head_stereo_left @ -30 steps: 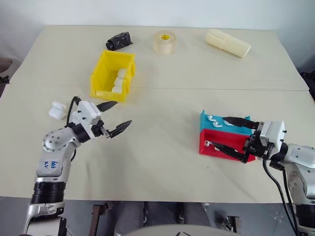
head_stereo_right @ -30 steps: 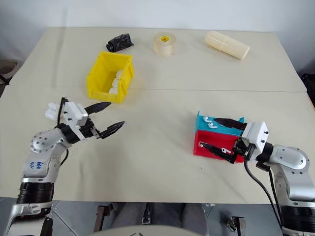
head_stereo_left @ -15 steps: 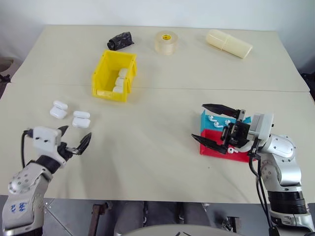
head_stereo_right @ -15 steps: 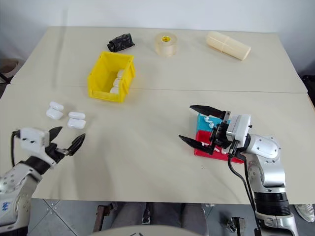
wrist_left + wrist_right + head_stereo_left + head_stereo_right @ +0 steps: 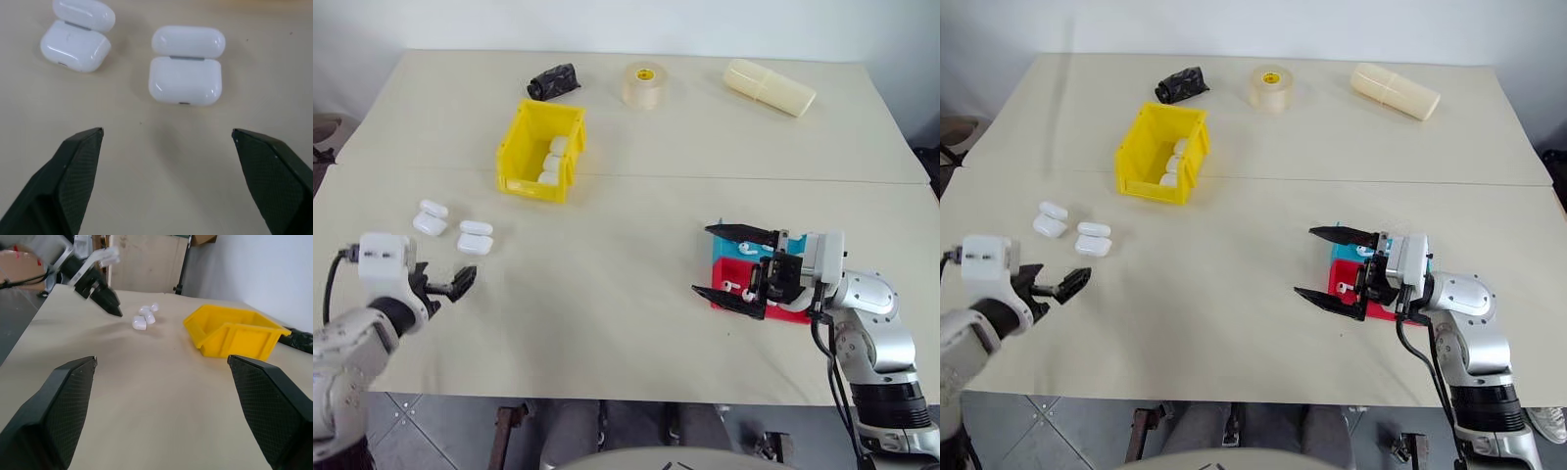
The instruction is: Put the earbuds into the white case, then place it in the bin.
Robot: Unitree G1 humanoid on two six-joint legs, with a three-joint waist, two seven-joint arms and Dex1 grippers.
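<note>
Your left pincer point(image 5: 166, 147) hangs spread and empty just short of the nearer white case point(image 5: 185, 66), which lies lid open on the counter point(image 5: 626, 294), at seven o'clock from the bin point(image 5: 540, 150). Close squarely across its glossy, rounded sides; they will likely slip. Your right pincer point(image 5: 739, 264), spread too, hovers over the teal tray point(image 5: 722, 238) where the tiny earbuds point(image 5: 744, 248) lie.

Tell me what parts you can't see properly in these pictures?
- Red tray, head views: the right gripper covers most of it.
- Yellow bin, head views: its near wall hides some of the inside.
- Earbuds in the teal tray, head views: too small to count.
</note>
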